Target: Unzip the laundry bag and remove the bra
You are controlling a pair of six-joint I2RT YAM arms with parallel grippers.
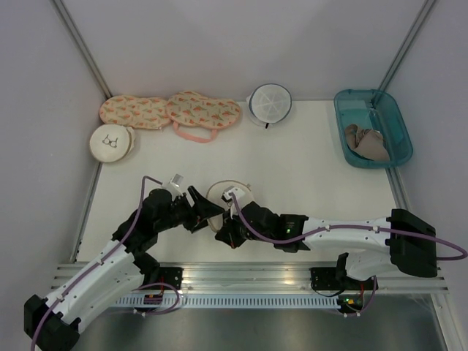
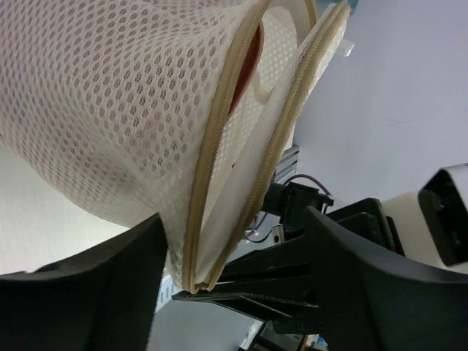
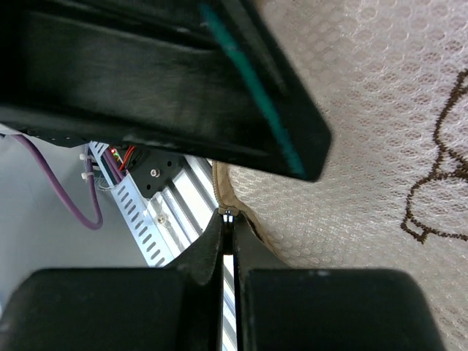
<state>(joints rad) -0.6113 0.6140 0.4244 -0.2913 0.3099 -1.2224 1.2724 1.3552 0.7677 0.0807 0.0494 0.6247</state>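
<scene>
Cream mesh, the bag [image 1: 228, 194] stood tilted on its rim at the near middle of the table [image 1: 307, 168], just beyond the near rail [image 1: 241, 274], with both grippers meeting at its near edge. From above it read as an oval, wider left to right. The face with the dark drawing [image 3: 439, 190] was turned toward the right wrist camera.

The zip [image 2: 208, 183] was partly undone. Its two tapes joined at the low near point and spread apart going up and away. In that gap the bra [image 2: 248, 62] showed only as a reddish-pink patch.

The right gripper [image 3: 228, 219] had its fingers pressed together on the small metal pull [image 3: 228, 214] at the rim. The left gripper [image 2: 234, 219] was spread wide around the lower rim. One finger [image 2: 110, 285] lay against the mesh and the other [image 2: 351, 278] stood off it, so nothing was clamped.

Bare tabletop lay beyond the bag up to the far row: two peach pouches [image 1: 168, 111] and a white mesh bag [image 1: 269, 102]. A second cream bag [image 1: 112, 142] sat well apart by the left wall. A teal bin [image 1: 391, 117] holding a tan bra [image 1: 365, 144] sat at the far right edge.
</scene>
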